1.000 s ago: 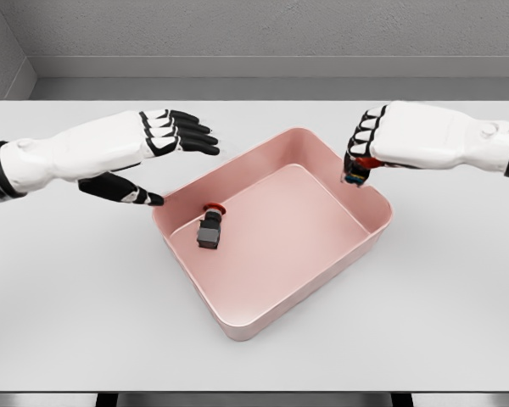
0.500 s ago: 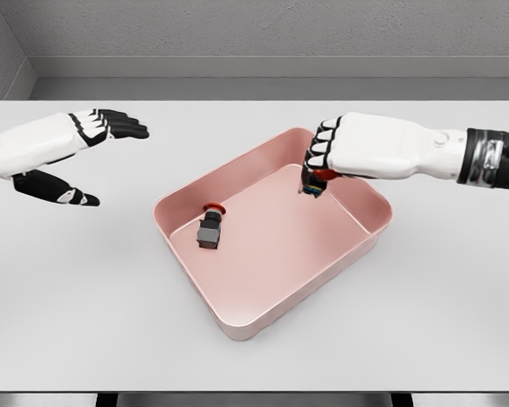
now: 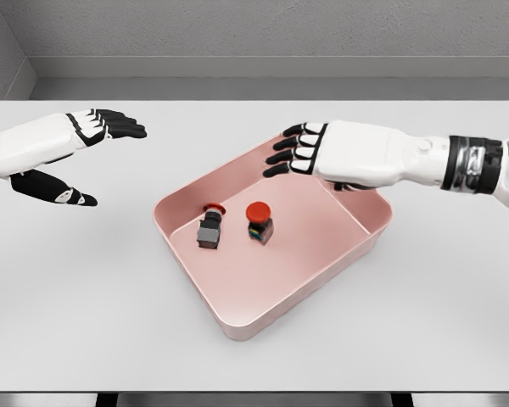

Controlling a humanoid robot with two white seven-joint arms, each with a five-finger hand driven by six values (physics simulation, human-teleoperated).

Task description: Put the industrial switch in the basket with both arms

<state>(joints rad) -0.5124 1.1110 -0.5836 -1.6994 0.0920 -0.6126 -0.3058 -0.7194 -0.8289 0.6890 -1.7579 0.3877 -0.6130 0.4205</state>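
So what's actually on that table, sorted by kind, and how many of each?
Red-capped industrial switches: 2, one lying on its side and one upright, both inside the basket.
Pink basket: 1.
Robot hands: 2, the left hand open over the table, the right hand open above the basket.
Total: 5.

Left hand (image 3: 68,144) hangs at far left, fingers spread; right hand (image 3: 322,153) reaches leftward, fingers extended.
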